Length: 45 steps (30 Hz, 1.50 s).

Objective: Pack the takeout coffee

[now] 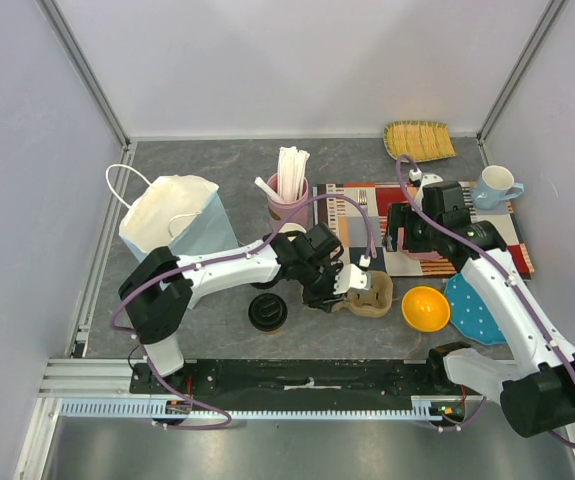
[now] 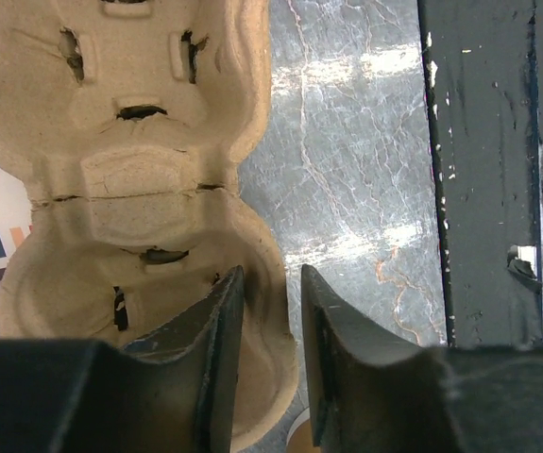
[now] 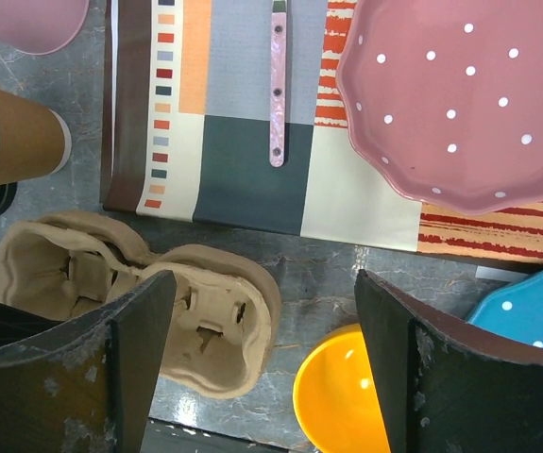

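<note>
Coffee cup point(image 1: 267, 313): brown paper, black lid, upright near the table point(image 1: 217, 165) front edge, open surface to its left. Cup carrier point(image 1: 372, 295) to its right. Left gripper point(image 2: 271, 278) narrow, astride carrier's rim. Right gripper point(image 3: 262, 283) wide, empty.

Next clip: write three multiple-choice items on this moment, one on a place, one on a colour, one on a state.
1. Where is the lidded coffee cup?
A. on the table, left of the cup carrier
B. inside the carrier
C. in the paper bag

2. What colour is the bowl beside the carrier?
A. green
B. yellow
C. white

3. How is the right gripper?
A. shut on a mug
B. shut on the bowl
C. open, holding nothing

Answers:
1. A: the top view shows it standing on the table, outside the carrier.
2. B: it is yellow in both the top and right wrist views.
3. C: its fingers stand wide apart with nothing between them.
</note>
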Motion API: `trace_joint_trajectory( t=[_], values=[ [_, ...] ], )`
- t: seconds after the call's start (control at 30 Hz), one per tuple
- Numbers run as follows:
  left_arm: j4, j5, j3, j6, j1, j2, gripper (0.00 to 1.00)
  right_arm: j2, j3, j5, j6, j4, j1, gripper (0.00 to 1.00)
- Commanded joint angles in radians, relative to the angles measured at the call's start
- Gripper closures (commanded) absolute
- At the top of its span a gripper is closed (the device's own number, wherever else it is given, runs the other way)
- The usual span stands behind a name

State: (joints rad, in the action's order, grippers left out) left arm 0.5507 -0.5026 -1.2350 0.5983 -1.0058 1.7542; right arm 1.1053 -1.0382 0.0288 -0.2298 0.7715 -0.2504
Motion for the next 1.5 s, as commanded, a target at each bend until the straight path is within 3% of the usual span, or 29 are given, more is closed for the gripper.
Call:
trace_joint_trajectory(
  t=[0.0, 0.03, 0.27, 0.37, 0.4, 0.7, 0.97, 1.13, 1.23, 1.4, 1.47],
  values=[
    [-0.005, -0.005, -0.009, -0.037, -0.004, -0.012, 0.67, -0.032, -0.005, 0.005, 0.017, -0.026, 0.007, 0.15],
    [0.0, -0.008, -0.017, -0.041, -0.004, -0.016, 0.73, -0.03, -0.005, 0.006, 0.018, -0.025, 0.008, 0.15],
    [0.043, -0.042, -0.066, -0.063, -0.004, -0.024, 0.74, -0.015, -0.009, 0.017, 0.023, -0.025, 0.007, 0.15],
    [0.043, -0.028, -0.081, -0.063, -0.001, -0.021, 0.88, -0.015, -0.011, 0.023, 0.024, -0.026, 0.007, 0.15],
    [0.043, -0.018, -0.086, -0.065, -0.001, -0.024, 0.98, -0.015, -0.013, 0.023, 0.026, -0.025, 0.007, 0.15],
    [0.025, 0.102, -0.1, -0.062, -0.001, -0.116, 0.98, -0.03, -0.017, 0.02, 0.006, -0.026, 0.007, 0.15],
    [-0.018, 0.122, -0.041, -0.067, -0.001, -0.199, 0.98, -0.022, -0.039, 0.049, -0.011, -0.034, 0.007, 0.15],
    [-0.049, 0.216, -0.04, -0.057, -0.001, -0.258, 0.98, -0.038, -0.106, 0.069, -0.081, -0.02, 0.008, 0.08],
    [-0.07, 0.288, -0.009, -0.002, -0.001, -0.312, 0.98, -0.047, -0.132, 0.115, -0.124, -0.011, 0.008, 0.02],
    [-0.129, 0.377, 0.026, 0.047, -0.001, -0.367, 0.98, -0.058, -0.062, 0.285, -0.238, -0.04, 0.01, 0.02],
    [-0.13, 0.389, 0.026, 0.049, -0.001, -0.387, 0.98, -0.079, -0.033, 0.28, -0.255, -0.044, 0.01, 0.02]
  ],
)
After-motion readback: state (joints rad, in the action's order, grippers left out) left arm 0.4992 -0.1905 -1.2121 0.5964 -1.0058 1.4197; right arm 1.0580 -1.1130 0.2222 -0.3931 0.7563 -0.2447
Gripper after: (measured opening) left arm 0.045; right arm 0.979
